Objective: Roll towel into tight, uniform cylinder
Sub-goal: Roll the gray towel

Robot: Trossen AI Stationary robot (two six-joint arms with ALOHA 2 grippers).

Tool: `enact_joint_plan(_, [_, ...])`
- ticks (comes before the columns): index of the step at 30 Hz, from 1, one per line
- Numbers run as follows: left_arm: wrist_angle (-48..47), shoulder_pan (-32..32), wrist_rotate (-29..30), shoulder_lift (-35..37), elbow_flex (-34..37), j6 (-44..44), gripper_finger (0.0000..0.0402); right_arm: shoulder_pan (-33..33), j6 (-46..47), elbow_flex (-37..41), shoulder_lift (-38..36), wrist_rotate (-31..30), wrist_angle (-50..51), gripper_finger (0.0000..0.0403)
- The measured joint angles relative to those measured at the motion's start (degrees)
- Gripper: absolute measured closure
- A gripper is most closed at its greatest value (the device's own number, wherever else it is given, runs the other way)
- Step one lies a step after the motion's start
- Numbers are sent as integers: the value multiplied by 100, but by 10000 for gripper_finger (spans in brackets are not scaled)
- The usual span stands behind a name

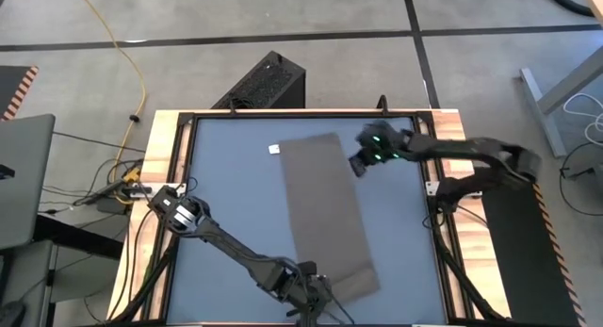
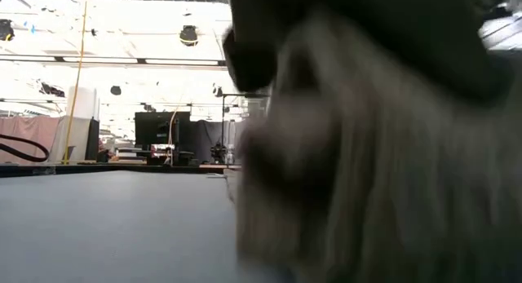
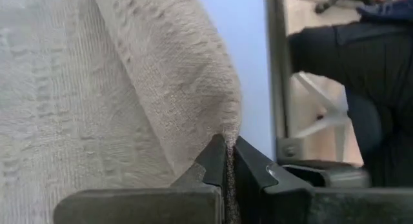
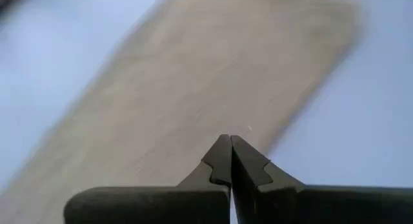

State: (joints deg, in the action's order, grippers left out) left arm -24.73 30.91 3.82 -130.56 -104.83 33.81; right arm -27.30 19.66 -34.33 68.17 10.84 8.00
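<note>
The towel (image 1: 325, 214) is a long taupe strip lying flat on the blue-grey tabletop (image 1: 236, 195), running from far to near. A small white tag (image 1: 274, 149) shows by its far left corner. My left gripper (image 1: 316, 291) is at the strip's near end, shut on the cloth (image 3: 161, 88). In the low view the raised cloth (image 2: 367, 161) fills the right half, close and blurred. My right gripper (image 1: 359, 165) hovers by the towel's far right edge, shut, with nothing between its fingers (image 4: 230, 139). My left gripper pinches the towel's near end at a raised ridge of cloth (image 3: 222, 124) between its two fingers. The fingers slant down from the table's left side. The cloth rises from the table into them; the rest of the strip lies flat. One layer or several, I cannot tell.
A wooden frame with black rails (image 1: 174, 167) borders the table. A black box (image 1: 264, 82) stands on the floor past the far edge, and cables (image 1: 118, 181) lie to the left. Bare tabletop lies left of the towel.
</note>
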Motion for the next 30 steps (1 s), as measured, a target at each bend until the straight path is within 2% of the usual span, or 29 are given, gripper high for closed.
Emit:
enact_joint_plan(3, [734, -158, -501, 86, 648, -31, 401, 602, 1, 733, -1182, 509, -438, 385])
enact_joint_plan(6, [2339, -295, -1024, 429, 1702, 172, 401, 1585, 111, 1358, -2284, 499, -386, 386])
enact_joint_plan(10, [4241, -436, -1313, 1014, 3121, 720, 401, 3176, 374, 1792, -3365, 69, -707, 386])
enact_joint_plan(13, [4880, -497, -1300, 1328, 3898, 943, 401, 4392, 477, 1893, -3691, -647, -825, 385])
enact_joint_plan(17, [4956, -561, -1216, 1459, 4335, 1125, 401, 5696, 475, 1906, -3404, -1952, -1016, 381])
enact_joint_plan(19, [4933, -588, -1210, 1429, 4427, 1145, 401, 6123, 457, 1905, -3069, -2339, -1354, 381])
enact_joint_plan(22, [4877, -639, -1124, 1429, 4465, 965, 401, 6524, 681, 1876, -2387, -2634, -1750, 380])
enact_joint_plan(24, [4861, -685, -1086, 1432, 4484, 834, 401, 6654, 963, 1710, -1885, -2757, -1636, 380])
enact_joint_plan(30, [4905, -829, -843, 1429, 4462, 247, 401, 6610, 1487, 667, -456, -2779, -277, 378])
